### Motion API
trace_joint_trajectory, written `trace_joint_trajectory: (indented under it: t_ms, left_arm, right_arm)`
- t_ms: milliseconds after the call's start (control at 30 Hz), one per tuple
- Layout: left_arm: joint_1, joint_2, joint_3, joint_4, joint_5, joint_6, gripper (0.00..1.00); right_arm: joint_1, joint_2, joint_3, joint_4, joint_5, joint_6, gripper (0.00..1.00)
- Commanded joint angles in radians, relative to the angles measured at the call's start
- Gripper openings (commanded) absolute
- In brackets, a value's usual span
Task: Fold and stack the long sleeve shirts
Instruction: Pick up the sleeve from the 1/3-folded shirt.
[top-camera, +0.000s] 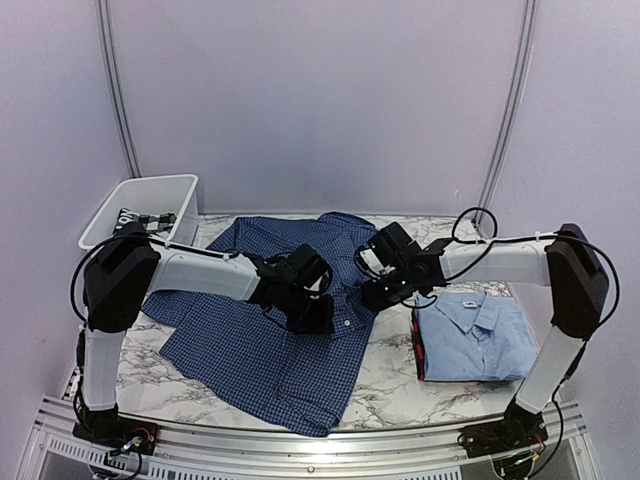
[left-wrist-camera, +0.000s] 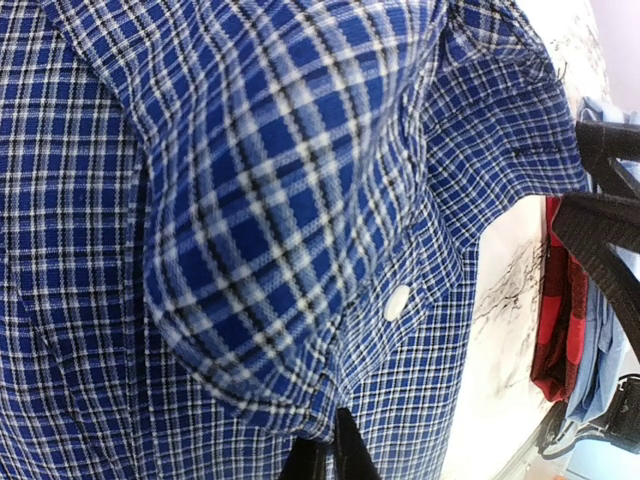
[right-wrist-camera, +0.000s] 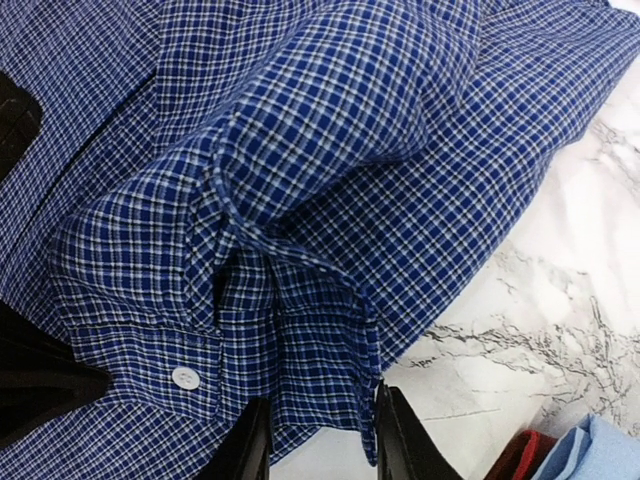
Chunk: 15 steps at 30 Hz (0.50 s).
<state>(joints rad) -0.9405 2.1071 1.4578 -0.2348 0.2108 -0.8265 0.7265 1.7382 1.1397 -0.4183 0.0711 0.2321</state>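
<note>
The dark blue checked shirt (top-camera: 270, 350) lies spread on the marble table (top-camera: 390, 385), its right sleeve drawn in over the body. My left gripper (top-camera: 316, 312) is on the shirt's middle. In the left wrist view it (left-wrist-camera: 330, 462) is shut on a fold of the checked cloth (left-wrist-camera: 260, 200). My right gripper (top-camera: 374, 292) is at the shirt's right edge. In the right wrist view its jaws (right-wrist-camera: 318, 448) stand apart around the sleeve cuff (right-wrist-camera: 300, 330), open. The light blue shirt (top-camera: 478, 335) lies folded at the right.
A white bin (top-camera: 185, 190) stands at the back left with a dark item inside. A red cloth (top-camera: 419, 345) lies under the folded light blue shirt and shows in the left wrist view (left-wrist-camera: 552, 320). A metal rail (top-camera: 300, 450) runs along the near edge.
</note>
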Motion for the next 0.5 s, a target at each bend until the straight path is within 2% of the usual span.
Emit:
trace_joint_trajectory:
  t_ms: [0,467]
  left_arm:
    - [0.005,0.001,0.022,0.020,0.013,0.002,0.04]
    - [0.009,-0.010,0.012,0.028,0.023,0.001,0.00]
  right_arm:
    - [0.005,0.005,0.001,-0.012,0.087,-0.002,0.32]
    - [-0.003,0.020,-0.041,0.016,0.061,0.005,0.27]
